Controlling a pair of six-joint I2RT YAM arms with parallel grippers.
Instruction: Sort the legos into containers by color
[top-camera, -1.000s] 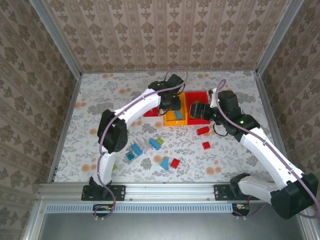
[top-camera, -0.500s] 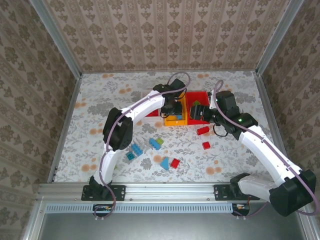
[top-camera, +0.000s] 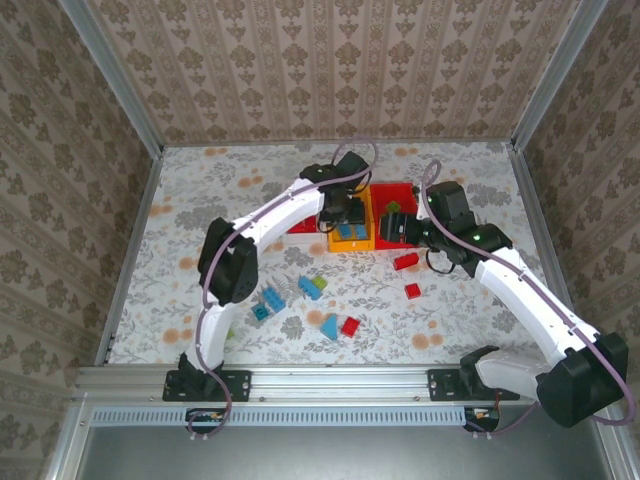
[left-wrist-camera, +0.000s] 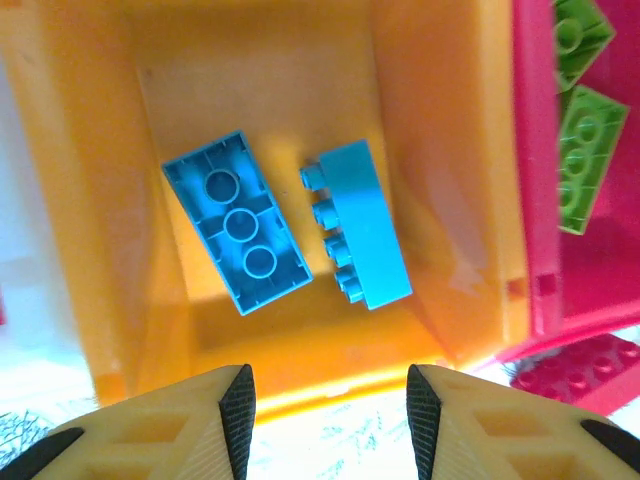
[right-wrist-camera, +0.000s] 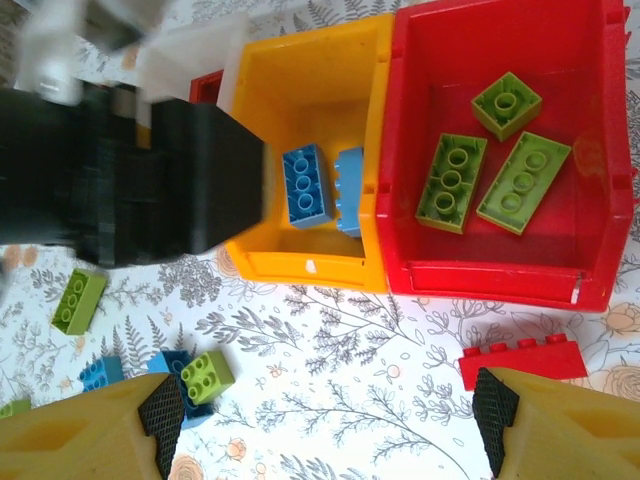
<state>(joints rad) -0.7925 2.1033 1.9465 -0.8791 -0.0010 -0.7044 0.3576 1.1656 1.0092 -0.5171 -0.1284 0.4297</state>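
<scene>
yellow-orange bin (left-wrist-camera: 455, 250): holds two blue bricks, side by side and just apart; one underside up (left-wrist-camera: 240, 225), the other on its side (left-wrist-camera: 365, 225)
left gripper (left-wrist-camera: 330, 415): above that bin's near wall, fingers spread, nothing between them
red bin (right-wrist-camera: 495, 280): pressed against the yellow-orange bin; three light green bricks (right-wrist-camera: 451, 183) lie inside
right gripper (right-wrist-camera: 330, 420): over the table near both bins, fingers wide apart, empty
long red brick (right-wrist-camera: 520, 360): on the table just outside the red bin
loose on the floral table (top-camera: 450, 320): small red brick (top-camera: 412, 291); blue wedge (top-camera: 329, 326) just beside a red square brick (top-camera: 350, 326); blue stack (top-camera: 267, 302) further left
</scene>
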